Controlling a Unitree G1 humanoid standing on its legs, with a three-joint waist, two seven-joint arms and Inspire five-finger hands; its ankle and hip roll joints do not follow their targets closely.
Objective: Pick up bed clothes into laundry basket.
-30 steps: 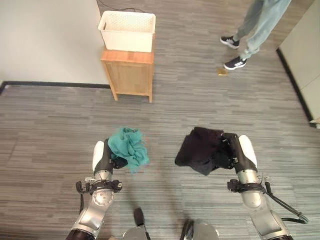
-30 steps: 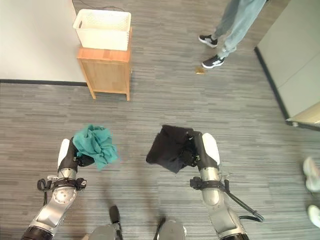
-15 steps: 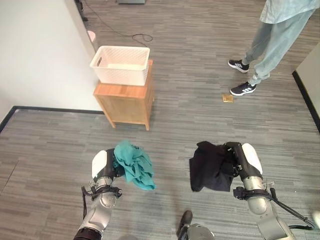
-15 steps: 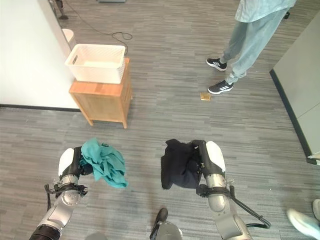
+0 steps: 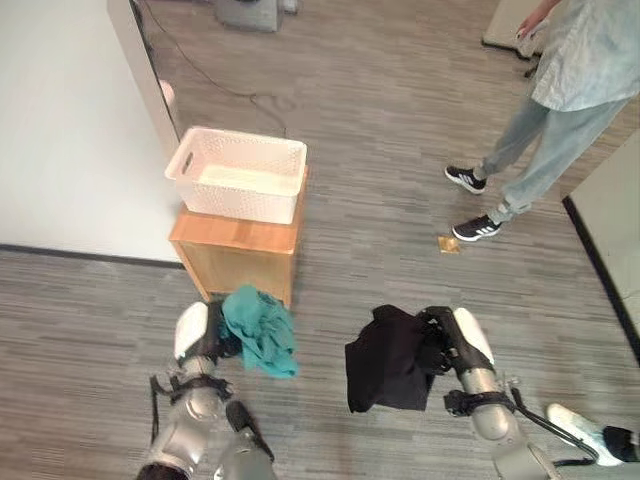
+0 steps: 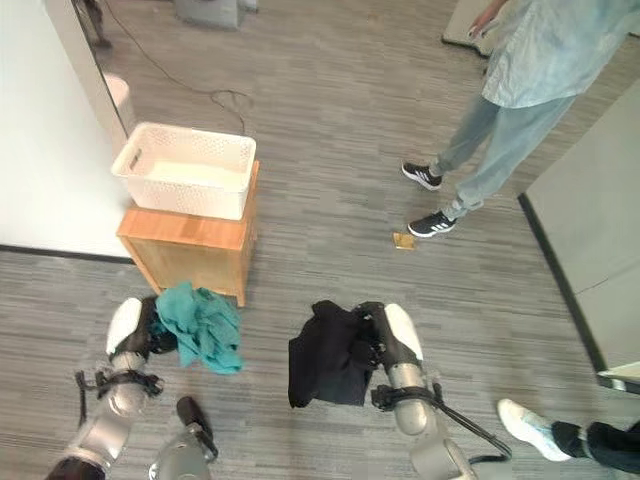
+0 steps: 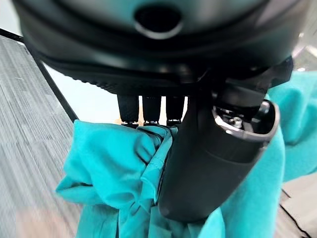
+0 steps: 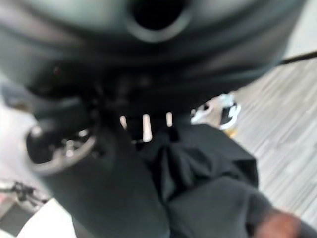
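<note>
At this moment you had both garments off the bed and in hand, but nothing yet in the basket. Starting at about 7 o'clock in the head views, your left hand point(image 5: 196, 337) was curled round the teal garment point(image 5: 258, 330); its wrist view showed the fingers point(image 7: 150, 110) and thumb bunched into the cloth, which hung in loose folds clear of the floor. Up at about 11 o'clock stood the white laundry basket point(image 5: 237, 176) on the small wooden cabinet point(image 5: 235, 254); I saw no clothing over its rim, so the drop was not yet done. The teal bundle hung just in front of the cabinet and below the basket. Toward 5 o'clock your right hand point(image 5: 444, 344) gripped the black garment point(image 5: 389, 359), fingers closed into it, the cloth drooping on its inner side, well apart from the basket. At about 2 o'clock a person point(image 5: 561, 92) stood on the floor, clear of your path. By my reckoning you were past halfway: what remained was to lift each bundle over the basket rim and release it
</note>
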